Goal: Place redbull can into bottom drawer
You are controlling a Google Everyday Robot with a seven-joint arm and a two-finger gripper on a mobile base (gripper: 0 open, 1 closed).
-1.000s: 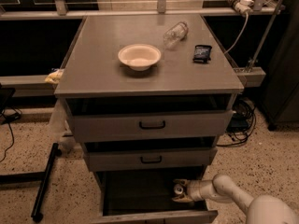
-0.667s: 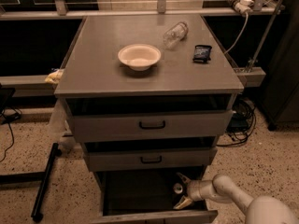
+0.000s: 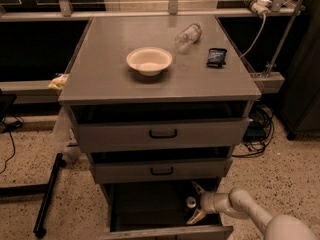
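The bottom drawer (image 3: pixel 167 232) is pulled open and its inside is dark. The redbull can (image 3: pixel 190 202) stands upright at the right side of this drawer; only its silvery top shows. My gripper (image 3: pixel 194 202) reaches into the drawer from the lower right. It is open, with one finger (image 3: pixel 198 188) behind the can and the other (image 3: pixel 197 217) in front of it, both spread apart from the can.
On the cabinet top (image 3: pixel 100 79) sit a white bowl (image 3: pixel 149 60), a clear plastic bottle (image 3: pixel 188 35) lying on its side and a dark packet (image 3: pixel 216 57). The two upper drawers (image 3: pixel 162 133) are slightly open. A black stand leg (image 3: pixel 47 194) lies on the floor at left, cables (image 3: pixel 257 129) at right.
The gripper's fingers, already mostly open a second ago, have spread wide apart. The can stays upright in the drawer. The arm has drawn back slightly to the right.
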